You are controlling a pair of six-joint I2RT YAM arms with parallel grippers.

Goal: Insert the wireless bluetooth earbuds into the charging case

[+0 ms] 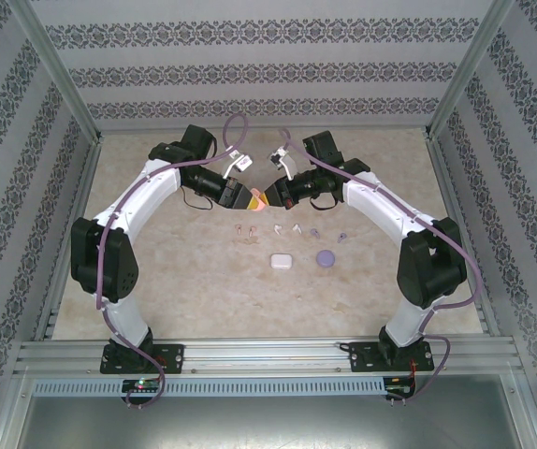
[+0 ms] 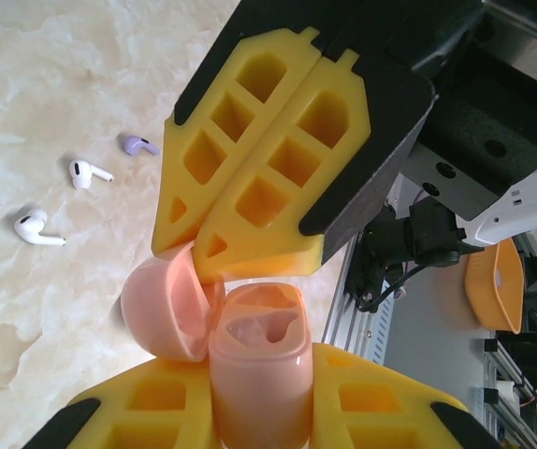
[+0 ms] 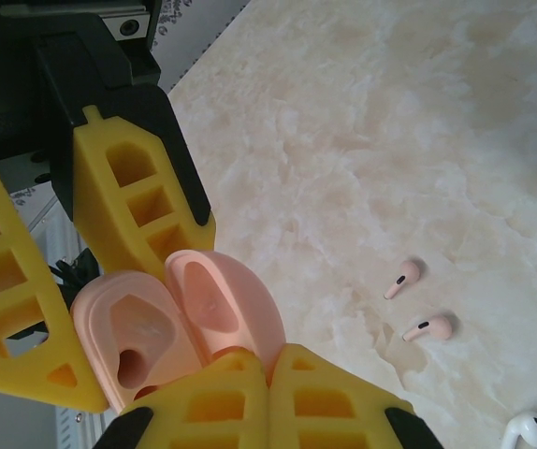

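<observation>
Where the two arms met, found the pink charging case [image 2: 254, 327] gripped between the fingers of the left gripper [image 2: 261, 393], lid flipped open and wells showing. Saw the right gripper [image 2: 200, 251] with fingers pressed together, tips against that lid; could not tell whether any lid edge was nipped between them. Had the case's lower half partly hidden behind yellow fingers in both wrist views. Spotted the pink earbuds [image 3: 428, 328] down on the table, on the near side of the case. Noted white earbuds [image 2: 36, 227] and a purple earbud [image 2: 138, 145] further along from it, one white bud cut off at the right wrist view's edge. Made out the white case [image 1: 281, 262] and purple case [image 1: 326, 257] only as small blobs, farther still from the pink case.
</observation>
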